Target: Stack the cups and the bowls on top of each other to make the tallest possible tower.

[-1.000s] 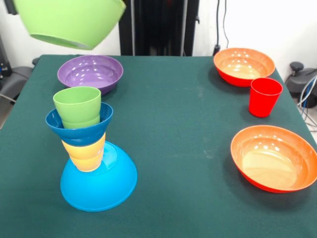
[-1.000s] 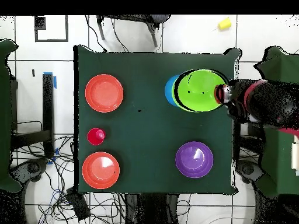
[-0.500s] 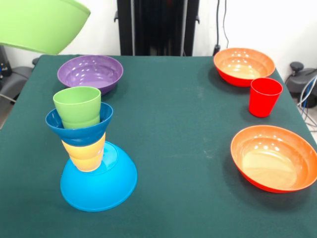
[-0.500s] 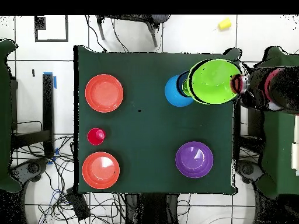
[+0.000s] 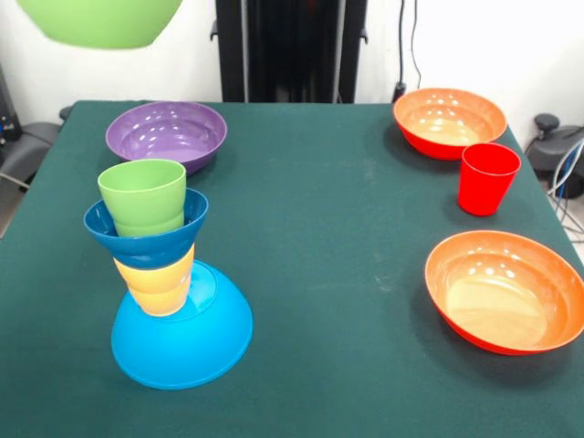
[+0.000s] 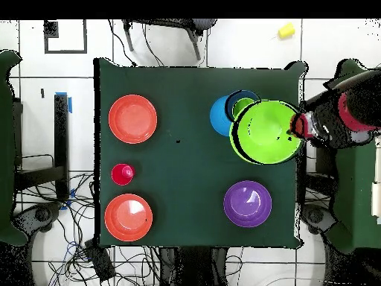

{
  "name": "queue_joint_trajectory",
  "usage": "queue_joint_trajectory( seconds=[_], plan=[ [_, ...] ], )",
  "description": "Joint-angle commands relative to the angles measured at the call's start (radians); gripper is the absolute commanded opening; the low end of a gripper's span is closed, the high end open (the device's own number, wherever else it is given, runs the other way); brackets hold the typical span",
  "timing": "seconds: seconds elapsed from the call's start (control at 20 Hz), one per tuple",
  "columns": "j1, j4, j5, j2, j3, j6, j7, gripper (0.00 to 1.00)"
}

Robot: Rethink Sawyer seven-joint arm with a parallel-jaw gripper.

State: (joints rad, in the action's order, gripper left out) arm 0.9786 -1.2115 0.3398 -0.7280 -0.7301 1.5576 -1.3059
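here we take the tower [image 5: 169,283] as our landmark: a large light-blue bowl [image 5: 196,342] lies upside down on the green bench [image 5: 328,228], with a yellow cup [image 5: 157,283] on it, a small dark blue bowl [image 5: 146,239] on that, and a green cup [image 5: 142,196] nested upright at the top. the pile leans a little. the green bowl [image 5: 100,20] hangs in the air high above the tower, only its underside showing in the front view; from overhead the green bowl [image 6: 266,132] overlaps the tower's edge and sits off-centre from it. the gripper [image 6: 299,125] is at that bowl's rim and appears to have hold of it, though we cannot make out how wide the jaws stand. the purple bowl [image 5: 166,133] rests upright on the bench just behind the tower. well apart from the tower, across the bench, stand two orange bowls [image 5: 449,120] [image 5: 506,290], with the red cup [image 5: 487,178] upright between them.
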Motion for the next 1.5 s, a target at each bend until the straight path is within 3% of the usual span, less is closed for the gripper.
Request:
queue_joint_trajectory(
  seconds=[0.05,0.25,0.65,1.1,1.35,1.5],
  plan=[
    [-0.047,0.047,0.087,0.060,-0.036,0.131,0.313,0.00],
    [-0.036,0.062,0.090,0.066,-0.059,0.175,0.328,0.00],
    [-0.041,0.169,0.111,0.146,-0.081,0.090,0.338,0.00],
    [-0.099,0.349,0.141,0.217,-0.083,0.280,0.332,0.00],
    [-0.135,0.420,0.156,0.266,-0.079,0.311,0.318,0.00],
    [-0.148,0.444,0.131,0.282,-0.078,0.334,0.274,0.00]
  ],
)
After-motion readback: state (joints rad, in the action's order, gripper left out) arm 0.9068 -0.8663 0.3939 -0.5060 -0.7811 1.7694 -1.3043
